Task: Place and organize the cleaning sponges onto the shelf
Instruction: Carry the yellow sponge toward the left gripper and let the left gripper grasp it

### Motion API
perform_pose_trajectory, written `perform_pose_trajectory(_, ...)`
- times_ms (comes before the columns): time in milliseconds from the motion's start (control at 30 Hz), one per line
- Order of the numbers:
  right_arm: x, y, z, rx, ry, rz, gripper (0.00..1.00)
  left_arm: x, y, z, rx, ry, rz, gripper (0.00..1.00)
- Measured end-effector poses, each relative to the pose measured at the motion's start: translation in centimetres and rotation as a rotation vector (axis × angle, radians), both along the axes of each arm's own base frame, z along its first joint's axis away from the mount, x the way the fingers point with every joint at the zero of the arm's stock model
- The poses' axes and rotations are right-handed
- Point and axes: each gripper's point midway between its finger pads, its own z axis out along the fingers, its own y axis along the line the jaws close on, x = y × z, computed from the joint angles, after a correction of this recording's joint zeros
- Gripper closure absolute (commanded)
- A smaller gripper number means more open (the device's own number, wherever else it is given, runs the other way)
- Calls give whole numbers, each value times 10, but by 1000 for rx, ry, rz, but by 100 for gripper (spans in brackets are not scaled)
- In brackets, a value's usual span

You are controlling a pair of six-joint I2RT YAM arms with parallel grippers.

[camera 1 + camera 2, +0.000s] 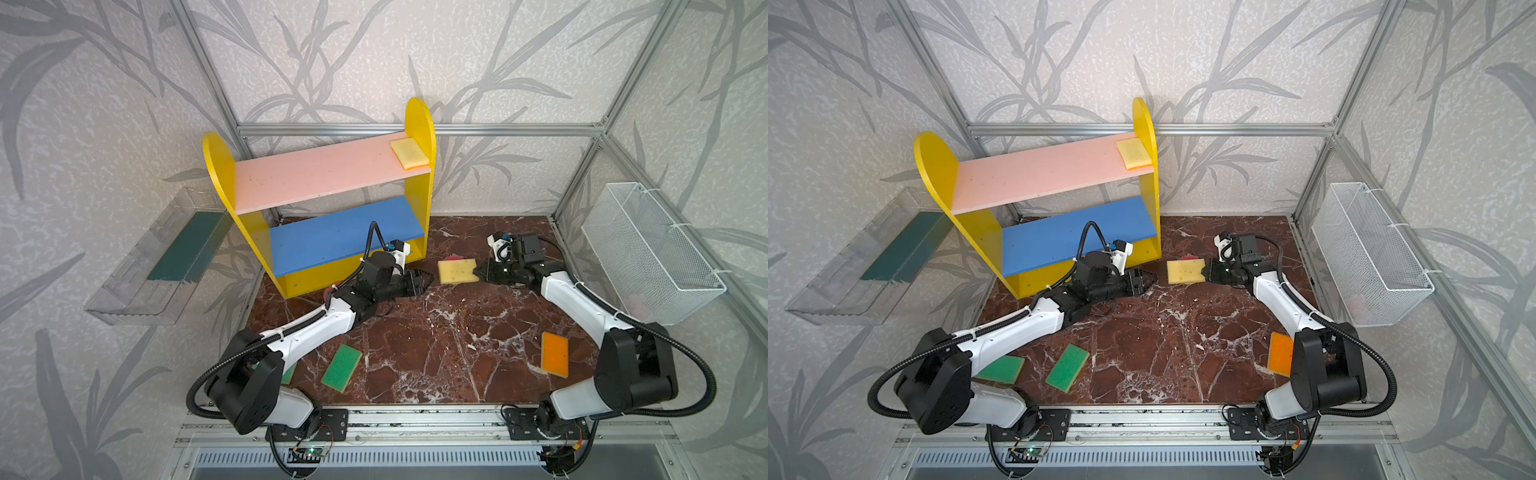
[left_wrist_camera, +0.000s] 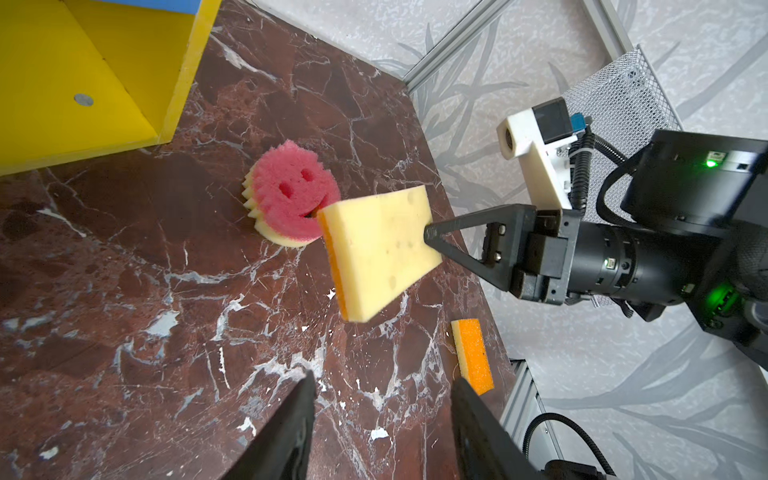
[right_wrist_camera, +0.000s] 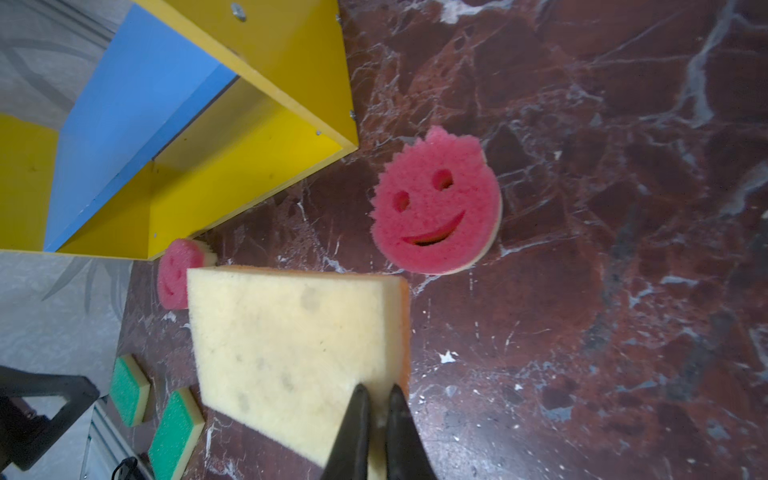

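Note:
The shelf [image 1: 332, 174] stands at the back left, with one yellow sponge [image 1: 409, 153] at the right end of its pink board. My right gripper [image 3: 378, 388] is shut on the corner of a yellow sponge with an orange face [image 1: 457, 271], held well above the marble. My left gripper [image 2: 382, 378] is open and empty, its tips a short way from that sponge. A pink smiley sponge [image 3: 436, 203] lies beyond it. Another pink one [image 3: 178, 274] lies by the shelf's base. Two green sponges [image 1: 341, 367] [image 1: 1000, 369] and an orange one [image 1: 555, 353] lie near the front.
A clear tray with a dark green mat [image 1: 166, 257] hangs on the left wall. A white wire basket [image 1: 648, 249] hangs on the right wall. The aluminium frame rail [image 1: 415, 419] runs along the front edge of the marble table [image 1: 436, 353].

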Motion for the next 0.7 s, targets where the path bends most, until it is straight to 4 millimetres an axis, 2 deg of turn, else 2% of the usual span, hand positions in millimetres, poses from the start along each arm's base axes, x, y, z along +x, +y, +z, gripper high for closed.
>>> perform_pose_trajectory(100,-6,11,13,17,-30,34,88,1,-1,0,10,16,1,49)
perform_pose_trajectory(200,-12,22,24,31,-62,68,88,3,-2,-11,27,50,3,49)
perform_pose_trajectory(367,-18,34,28,42,-70,104,88,8,-4,-37,69,117,19,45)
perform_pose_trajectory(467,-20,38,28,45,-69,117,88,9,-3,-41,75,126,28,45)
perform_pose_trajectory(567,-22,41,29,52,-68,128,88,11,-5,-39,63,127,33,49)
perform_pose_trajectory(700,-22,43,31,63,-74,139,88,16,-9,-35,24,128,40,62)
